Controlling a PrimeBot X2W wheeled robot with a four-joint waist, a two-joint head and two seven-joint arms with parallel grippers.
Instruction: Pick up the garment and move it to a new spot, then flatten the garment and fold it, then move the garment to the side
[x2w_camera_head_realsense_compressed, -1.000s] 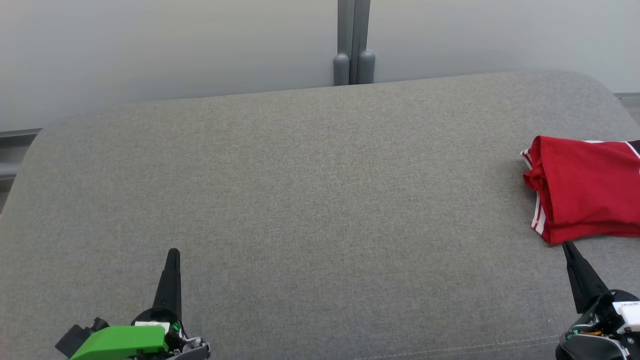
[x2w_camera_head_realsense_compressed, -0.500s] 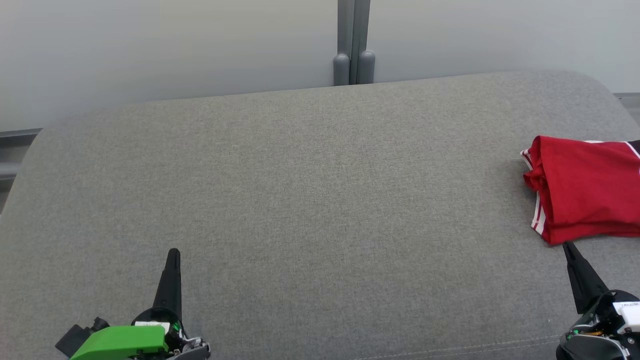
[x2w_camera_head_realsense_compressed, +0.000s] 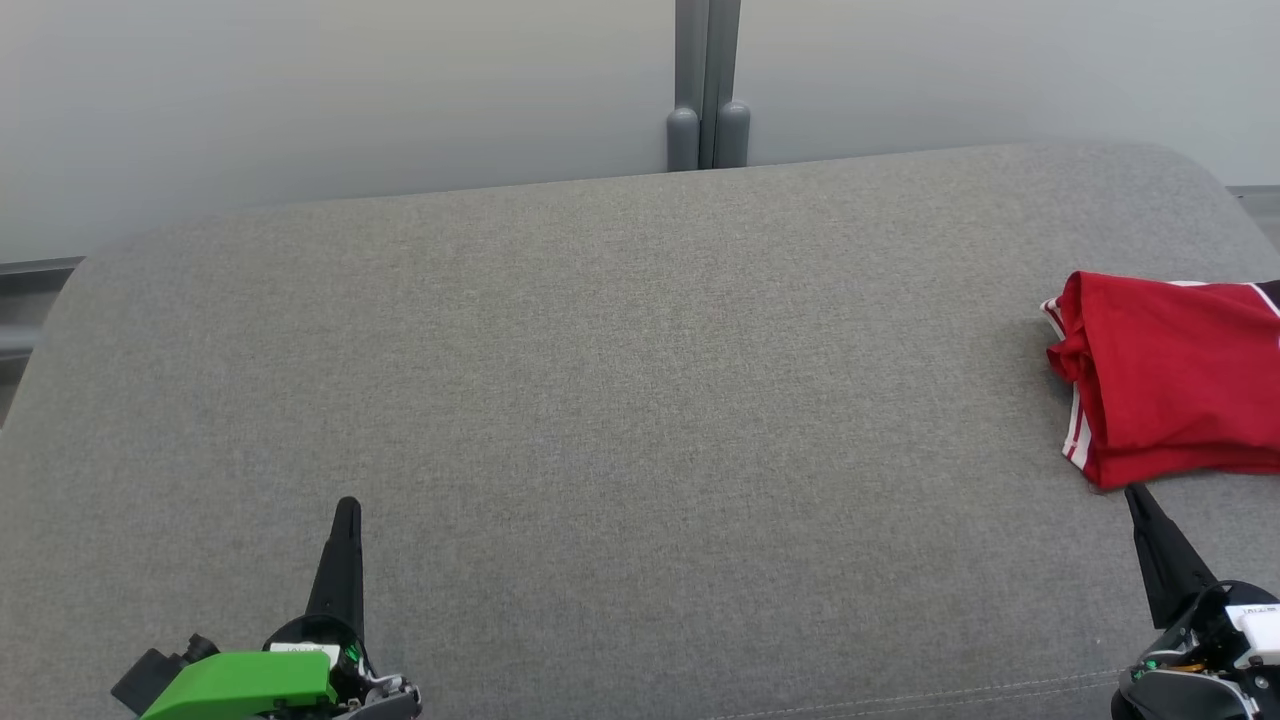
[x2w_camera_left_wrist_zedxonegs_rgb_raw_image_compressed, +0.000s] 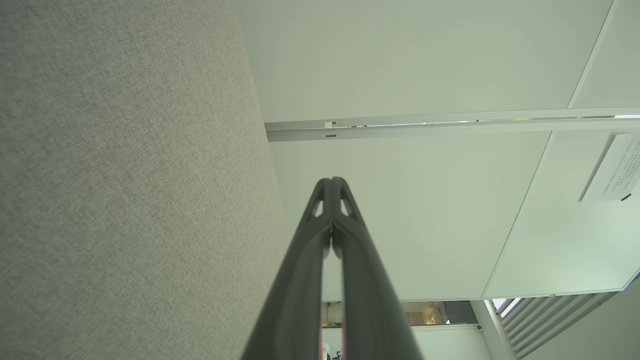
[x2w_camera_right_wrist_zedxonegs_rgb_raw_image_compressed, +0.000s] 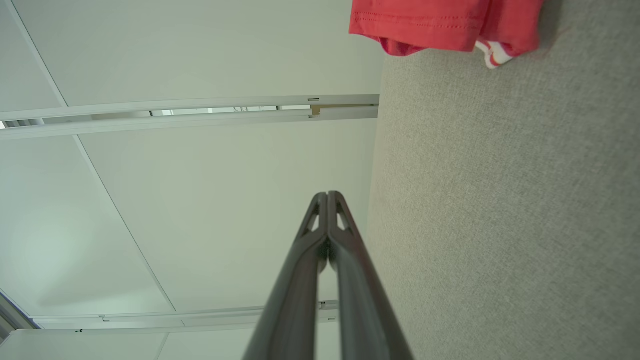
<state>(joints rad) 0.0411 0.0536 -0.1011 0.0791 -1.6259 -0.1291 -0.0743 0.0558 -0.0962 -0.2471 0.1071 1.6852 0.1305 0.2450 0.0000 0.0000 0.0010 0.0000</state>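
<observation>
- Far left, low: left gripper (x2w_camera_head_realsense_compressed: 346, 512), fingers pressed together, pinching nothing, pointing up over bare cushion (x2w_camera_head_realsense_compressed: 640, 400). Can't tell if touching the fabric.
- Middle: plain grey cushion, with a grey post (x2w_camera_head_realsense_compressed: 707, 90) against the pale wall (x2w_camera_head_realsense_compressed: 300, 90) behind.
- Right side: red garment (x2w_camera_head_realsense_compressed: 1170, 380), lying on the cushion near its right end, cut off by the head view's right border. Looks folded into a rough stacked rectangle, white striped trim (x2w_camera_head_realsense_compressed: 1075, 440) along the left side, bunched lump at the upper left corner.
- Judging by the look: light, soft, floppy knit, not fragile. Likely sags and unfolds if lifted by a single layer, and probably drags a bit on the rough cushion weave.
- Best hold, as a guess: pinch through all layers at the near edge or near-left corner by the trim; use both hands at two corners if keeping the fold matters.
- Far right, low: right gripper (x2w_camera_head_realsense_compressed: 1133, 492), fingers pressed together, empty, tip just beside the garment's near edge. Contact unclear.
- Task looks at or near its last step: garment appears folded and set to the side.
</observation>
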